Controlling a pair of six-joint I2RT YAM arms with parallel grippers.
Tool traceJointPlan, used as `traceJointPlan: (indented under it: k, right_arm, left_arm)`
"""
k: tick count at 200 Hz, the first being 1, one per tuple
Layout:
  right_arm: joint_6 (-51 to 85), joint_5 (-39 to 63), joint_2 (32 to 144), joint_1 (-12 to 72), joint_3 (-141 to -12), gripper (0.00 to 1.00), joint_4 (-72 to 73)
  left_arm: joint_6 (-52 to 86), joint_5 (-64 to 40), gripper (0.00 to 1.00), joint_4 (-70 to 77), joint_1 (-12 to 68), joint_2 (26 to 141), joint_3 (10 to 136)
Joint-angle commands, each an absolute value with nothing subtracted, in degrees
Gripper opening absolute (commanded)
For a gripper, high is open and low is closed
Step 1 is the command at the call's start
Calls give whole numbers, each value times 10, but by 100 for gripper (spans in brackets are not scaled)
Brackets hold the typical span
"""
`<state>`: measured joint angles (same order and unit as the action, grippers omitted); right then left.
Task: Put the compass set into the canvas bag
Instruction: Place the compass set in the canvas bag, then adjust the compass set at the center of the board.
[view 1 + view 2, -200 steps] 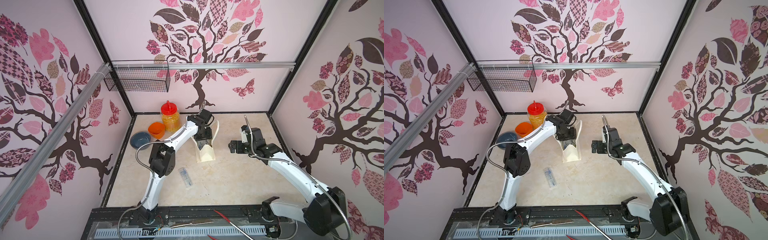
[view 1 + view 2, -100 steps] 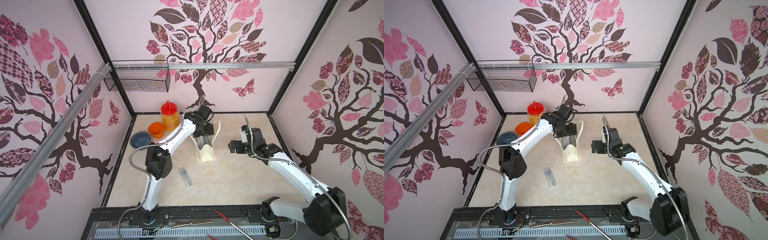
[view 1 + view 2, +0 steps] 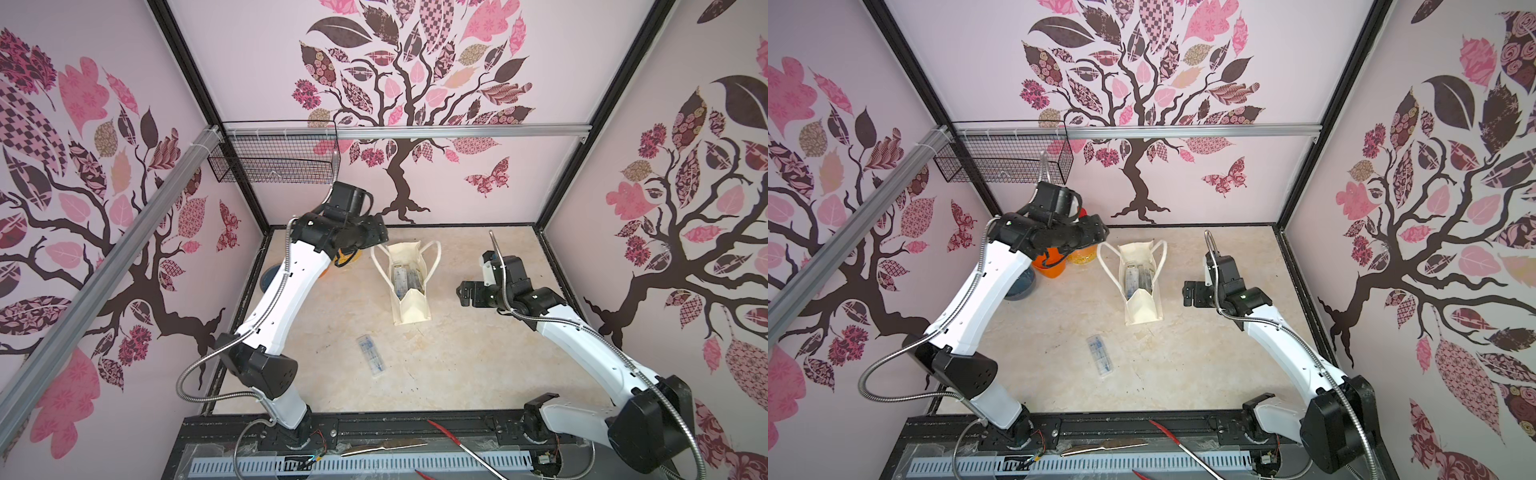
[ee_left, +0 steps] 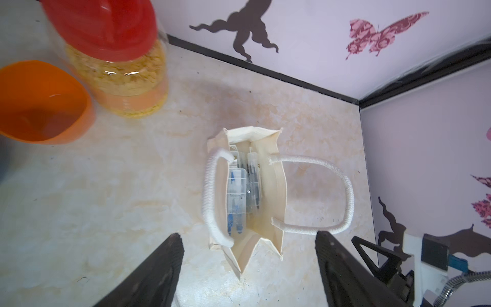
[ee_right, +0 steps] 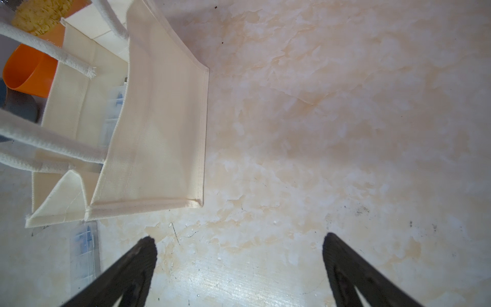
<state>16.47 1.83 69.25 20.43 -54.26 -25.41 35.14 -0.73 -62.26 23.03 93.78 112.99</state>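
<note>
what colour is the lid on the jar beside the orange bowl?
Red. The jar lid shows best in the left wrist view, though slightly blurred.

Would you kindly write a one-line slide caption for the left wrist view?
Open, empty left claw faces the upright canvas bag with the compass set inside; red-lidded jar and orange cup stand nearby.

Red-lidded jar (image 3: 347, 258) mostly behind left arm (image 3: 291, 291) in a top view, lid blurred and edge-cut in left wrist view, blue bowl (image 3: 266, 279) largely hidden likewise, orange cup (image 4: 39, 106) clipped at edge, compass set (image 4: 235, 191) partly behind bag handle (image 4: 208, 196).
</note>
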Motion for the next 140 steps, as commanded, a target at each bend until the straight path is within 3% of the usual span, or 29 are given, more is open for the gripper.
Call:
traceJointPlan:
  k: [1, 77, 140]
  right_arm:
    - [164, 24, 672, 202, -545, 100, -250]
    - [166, 26, 670, 202, -547, 100, -252]
    - [164, 17, 669, 203, -544, 100, -253]
  left_arm:
    - [355, -18, 82, -643, 196, 901, 1069]
    - [366, -40, 82, -644, 83, 805, 864]
    - [441, -106, 81, -596, 81, 784, 708]
